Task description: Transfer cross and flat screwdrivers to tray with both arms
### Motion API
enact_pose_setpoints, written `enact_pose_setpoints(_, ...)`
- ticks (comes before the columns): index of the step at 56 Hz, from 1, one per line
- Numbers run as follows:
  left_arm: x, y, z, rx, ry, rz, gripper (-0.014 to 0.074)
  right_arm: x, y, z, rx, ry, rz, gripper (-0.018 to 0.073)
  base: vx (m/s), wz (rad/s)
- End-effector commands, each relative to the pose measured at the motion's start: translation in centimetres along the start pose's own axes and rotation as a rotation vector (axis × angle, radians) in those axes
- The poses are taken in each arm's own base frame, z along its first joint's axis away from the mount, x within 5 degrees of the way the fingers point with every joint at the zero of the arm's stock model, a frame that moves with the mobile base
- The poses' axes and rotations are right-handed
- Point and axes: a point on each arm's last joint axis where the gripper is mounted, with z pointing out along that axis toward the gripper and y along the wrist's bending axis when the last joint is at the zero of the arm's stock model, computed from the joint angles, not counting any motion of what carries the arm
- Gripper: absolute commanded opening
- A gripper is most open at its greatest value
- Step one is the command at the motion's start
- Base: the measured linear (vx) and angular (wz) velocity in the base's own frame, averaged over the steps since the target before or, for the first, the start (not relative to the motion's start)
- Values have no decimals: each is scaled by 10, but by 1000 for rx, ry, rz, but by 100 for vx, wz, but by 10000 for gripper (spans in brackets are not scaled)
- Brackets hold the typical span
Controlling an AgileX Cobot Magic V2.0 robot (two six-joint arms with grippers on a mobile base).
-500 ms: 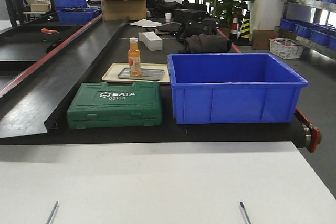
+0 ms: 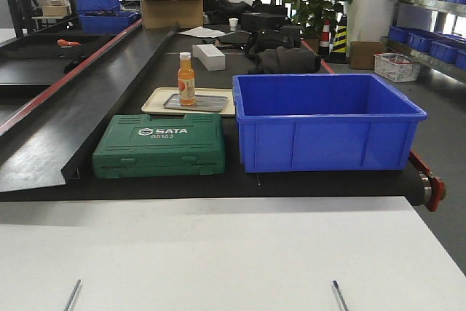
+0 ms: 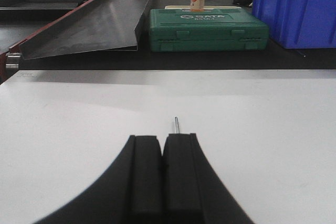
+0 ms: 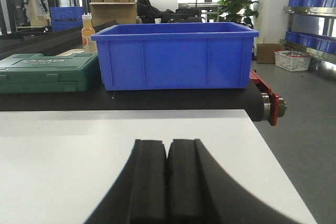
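While carrying toward the tray (image 2: 212, 101), cross the table (image 2: 218, 253) first, then mind the bin (image 2: 328, 125) dead ahead of the right gripper (image 4: 168, 148) and the case (image 2: 160, 145) ahead and slightly right of the left gripper (image 3: 161, 145). Rise above both before reaching on. Look for the tray well beyond the case, far ahead of both jaws, and aim for its bare right half, clear of the bottle (image 2: 187, 78) on its left half. Clenched at left on nothing, with the left screwdriver's shaft tip just past the jaws. Clenched at right too, pads together; cannot tell whether on the right screwdriver (image 2: 336, 293), found only in the front view. Carry shafts level, tips forward; release low to avoid rolling.
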Motion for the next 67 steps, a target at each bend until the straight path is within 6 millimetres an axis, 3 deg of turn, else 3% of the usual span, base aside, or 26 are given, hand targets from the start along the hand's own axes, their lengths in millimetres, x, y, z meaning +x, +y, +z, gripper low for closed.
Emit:
enact_pose_setpoints(1,-17,-1,-4,13,-117,-1,0,-6,0,0,3,-83,-9,-8,0,0)
enact_pose_setpoints(24,-24,-2,-5,24,-206,-1,0,-10,0,-1,1,-127,-9,-8,0,0)
enact_pose_setpoints(35,-50,-5,-14,57,-470,-11,0,-26,1,-4,-4,-236,-8,-8,0,0)
enact_pose_setpoints(41,-80,-6,-27,68,-587,-63,0,-58,1,-11,-2,-296,-9,-8,0,0)
enact_pose_setpoints(47,-119,-7,-40,75,-588,-121,0,-117,1,-23,3,-349,-12,-8,0,0)
enact_pose_setpoints(52,-160,-9,-44,70,-568,-97,0,-159,1,-19,7,-346,-26,-8,0,0)
enact_pose_setpoints(59,-212,-12,-21,56,-475,-70,0,-202,1,12,10,-272,-34,-8,0,0)
enact_pose_setpoints(67,-228,-14,28,42,-313,-69,0,-216,1,59,7,-167,-21,-8,0,0)
